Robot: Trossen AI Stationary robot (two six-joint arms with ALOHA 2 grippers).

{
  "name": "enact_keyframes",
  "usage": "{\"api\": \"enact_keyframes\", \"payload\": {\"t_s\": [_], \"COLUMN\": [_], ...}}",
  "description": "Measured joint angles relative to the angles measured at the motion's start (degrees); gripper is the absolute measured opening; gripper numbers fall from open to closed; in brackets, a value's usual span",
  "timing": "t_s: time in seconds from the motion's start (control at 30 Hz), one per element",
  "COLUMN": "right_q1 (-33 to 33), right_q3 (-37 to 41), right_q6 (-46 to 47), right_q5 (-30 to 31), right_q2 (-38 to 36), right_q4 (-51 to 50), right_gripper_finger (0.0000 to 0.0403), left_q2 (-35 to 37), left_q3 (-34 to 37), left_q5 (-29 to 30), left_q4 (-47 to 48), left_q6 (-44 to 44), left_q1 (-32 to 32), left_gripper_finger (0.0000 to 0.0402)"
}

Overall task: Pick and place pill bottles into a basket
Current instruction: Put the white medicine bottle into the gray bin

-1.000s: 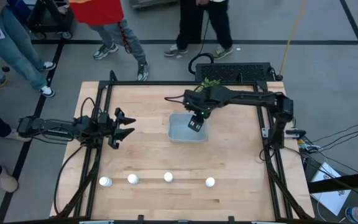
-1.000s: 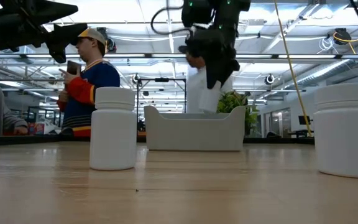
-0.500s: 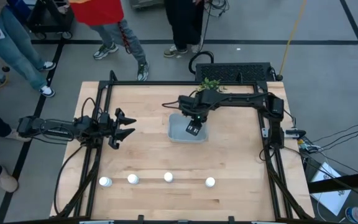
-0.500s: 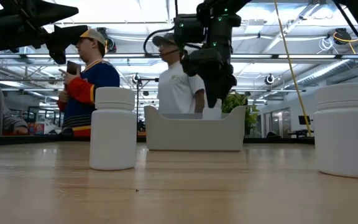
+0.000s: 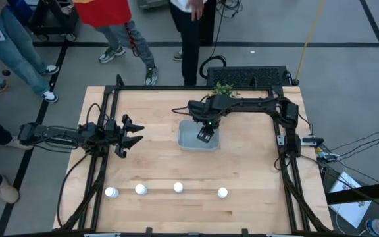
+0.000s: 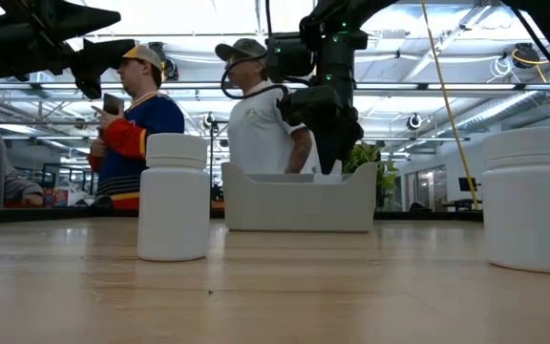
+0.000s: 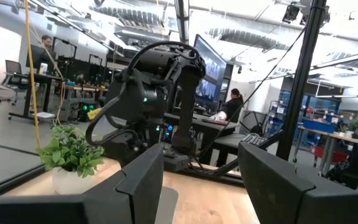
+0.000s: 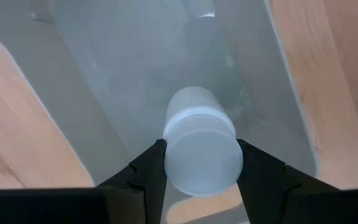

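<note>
We read no label on held pill bottle (image 8: 201, 143). Right gripper (image 5: 204, 134) fingers closed on its sides, inside basket (image 5: 187, 140) near table (image 5: 242, 171) centre; bottle axis runs along fingers, down toward basket floor. Four pill bottles (image 5: 177, 187) stand upright in row along front edge. Left gripper (image 5: 131, 135) spread wide, holds nothing, at left edge.

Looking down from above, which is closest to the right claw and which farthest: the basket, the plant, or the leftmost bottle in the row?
1. Basket: right under the right gripper.
2. Plant: just behind, at the far edge.
3. Leftmost bottle: at the near left corner.
</note>
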State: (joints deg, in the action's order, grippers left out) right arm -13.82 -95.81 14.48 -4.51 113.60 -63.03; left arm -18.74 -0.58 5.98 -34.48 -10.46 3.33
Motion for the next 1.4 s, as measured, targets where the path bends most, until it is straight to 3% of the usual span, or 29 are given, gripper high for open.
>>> {"api": "enact_keyframes", "payload": {"t_s": [0.33, 0.73, 1.4], "right_q1": [-0.4, -0.3, 0.1], "right_q3": [5.4, 5.9, 6.2], "right_q6": [0.1, -0.6, -0.7], "right_q5": [-0.1, -0.2, -0.2], "right_q2": [-0.3, -0.2, 0.2], "right_q4": [2.7, 3.7, 3.3], "right_gripper_finger": [0.0154, 0.0166, 0.0263], "left_q2": [0.0, 0.0, 0.0], "left_q3": [0.0, 0.0, 0.0], "left_q5": [0.0, 0.0, 0.0], "left_q4": [0.0, 0.0, 0.5], "left_q6": [0.2, 0.2, 0.2], "left_q1": [0.0, 0.0, 0.0], "left_gripper_finger": [0.0214, 0.0214, 0.0214]}}
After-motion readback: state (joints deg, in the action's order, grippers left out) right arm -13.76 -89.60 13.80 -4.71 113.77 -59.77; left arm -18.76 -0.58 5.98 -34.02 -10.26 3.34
